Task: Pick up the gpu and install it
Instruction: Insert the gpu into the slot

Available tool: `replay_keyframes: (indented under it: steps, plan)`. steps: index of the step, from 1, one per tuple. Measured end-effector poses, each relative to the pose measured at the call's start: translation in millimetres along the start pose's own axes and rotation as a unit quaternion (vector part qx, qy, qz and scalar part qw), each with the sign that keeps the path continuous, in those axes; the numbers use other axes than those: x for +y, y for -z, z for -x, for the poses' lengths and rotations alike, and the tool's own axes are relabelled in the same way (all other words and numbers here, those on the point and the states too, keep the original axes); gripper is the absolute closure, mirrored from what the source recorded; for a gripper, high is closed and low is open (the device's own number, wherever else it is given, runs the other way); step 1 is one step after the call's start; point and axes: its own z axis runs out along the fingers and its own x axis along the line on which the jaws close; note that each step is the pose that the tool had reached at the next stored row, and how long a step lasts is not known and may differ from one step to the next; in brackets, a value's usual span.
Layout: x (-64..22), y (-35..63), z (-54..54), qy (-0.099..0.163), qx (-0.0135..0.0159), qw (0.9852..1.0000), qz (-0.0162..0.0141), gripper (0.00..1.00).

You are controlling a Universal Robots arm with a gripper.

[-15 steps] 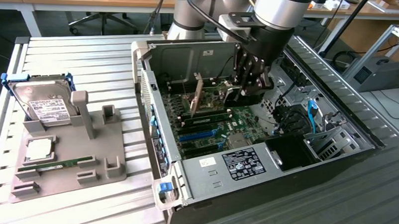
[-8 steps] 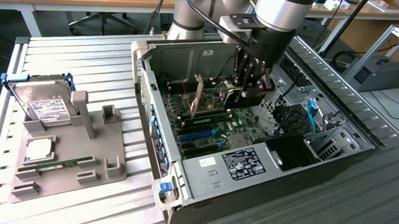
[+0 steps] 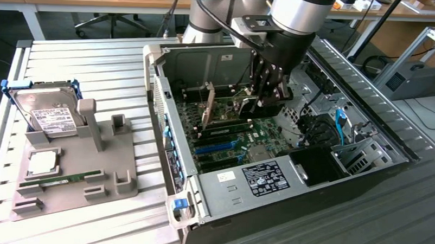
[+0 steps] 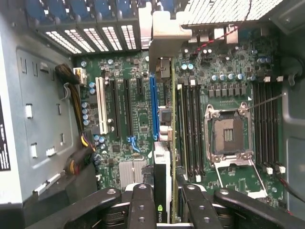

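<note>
Slatted metal makes up the table (image 3: 96, 58), with office desks and a chair behind it, and on it lies an open grey steel computer case (image 3: 200, 197) showing its green motherboard (image 4: 138, 124). Down inside the case, the black two-fingered gripper (image 3: 268, 96) is clenched on the gpu (image 4: 162, 181), a thin flat expansion card with a silvery metal bracket at its far end. The card stands on edge over the board, close to the long blue slot (image 4: 153, 109). I cannot tell whether its lower edge has reached any slot. Off to the exterior view's left, a grey moulded holder (image 3: 78, 187) carries a silver hard drive with a white label (image 3: 48, 116). To my eye, this step wants the card kept dead upright, its edge square along the slot and its bracket lined up with the rear opening, then pressed straight down evenly, without rocking.
</note>
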Motion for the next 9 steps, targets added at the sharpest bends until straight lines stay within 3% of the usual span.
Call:
replay_keyframes:
  steps: [9]
  plan:
    - [17.1,-0.6,-1.4,0.000,-0.0005,1.0000,-0.0001,0.73]
